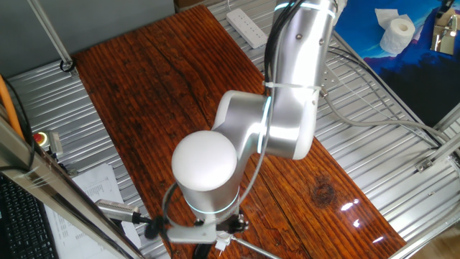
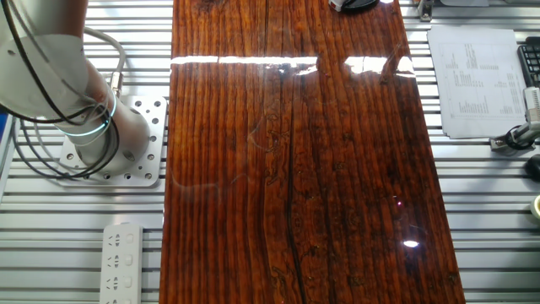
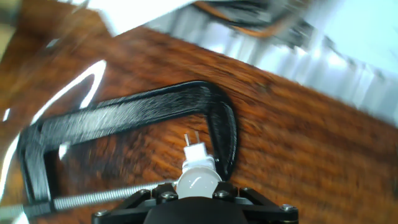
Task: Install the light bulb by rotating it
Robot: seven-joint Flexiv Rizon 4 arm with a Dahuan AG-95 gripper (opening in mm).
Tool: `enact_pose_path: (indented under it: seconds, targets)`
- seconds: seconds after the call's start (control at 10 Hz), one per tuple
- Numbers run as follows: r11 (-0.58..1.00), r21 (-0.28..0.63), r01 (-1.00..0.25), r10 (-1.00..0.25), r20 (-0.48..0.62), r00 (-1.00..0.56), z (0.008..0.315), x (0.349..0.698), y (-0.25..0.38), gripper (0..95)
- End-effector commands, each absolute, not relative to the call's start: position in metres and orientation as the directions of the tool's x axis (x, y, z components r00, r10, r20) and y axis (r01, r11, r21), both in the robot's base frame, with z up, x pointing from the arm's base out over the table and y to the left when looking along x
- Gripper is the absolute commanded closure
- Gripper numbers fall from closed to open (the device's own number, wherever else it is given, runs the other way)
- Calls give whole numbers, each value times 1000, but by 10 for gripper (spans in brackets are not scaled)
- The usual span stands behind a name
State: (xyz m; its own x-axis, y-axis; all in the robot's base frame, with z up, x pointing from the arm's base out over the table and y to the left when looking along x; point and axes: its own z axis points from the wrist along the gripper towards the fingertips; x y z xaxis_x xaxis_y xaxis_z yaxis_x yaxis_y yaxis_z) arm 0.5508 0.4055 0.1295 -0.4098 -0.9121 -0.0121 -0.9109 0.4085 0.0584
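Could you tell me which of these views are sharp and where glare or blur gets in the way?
Hand view: motion-blurred, though the light bulb in the hand stays readable. Other fixed view: sharp, with glare streaks across the wooden table. One fixed view: sharp, slight glare.

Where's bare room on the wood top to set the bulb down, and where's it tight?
Free: the long middle of the wooden tabletop, between the robot base plate and the printed paper sheet. Tight: the end under the gripper, where the black C-clamp sits right by the held light bulb.
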Motion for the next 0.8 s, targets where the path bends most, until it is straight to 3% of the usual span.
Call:
enact_pose_path:
  seconds: [0.1, 0.7, 0.8]
  targets:
    - [-46, 45, -998, -999, -17, 45, 127, 551, 405, 190]
    - [-161, 39, -986, -987, -14, 161, 117, 554, 402, 190]
    - [-163, 37, -986, -987, -14, 163, 116, 555, 402, 380]
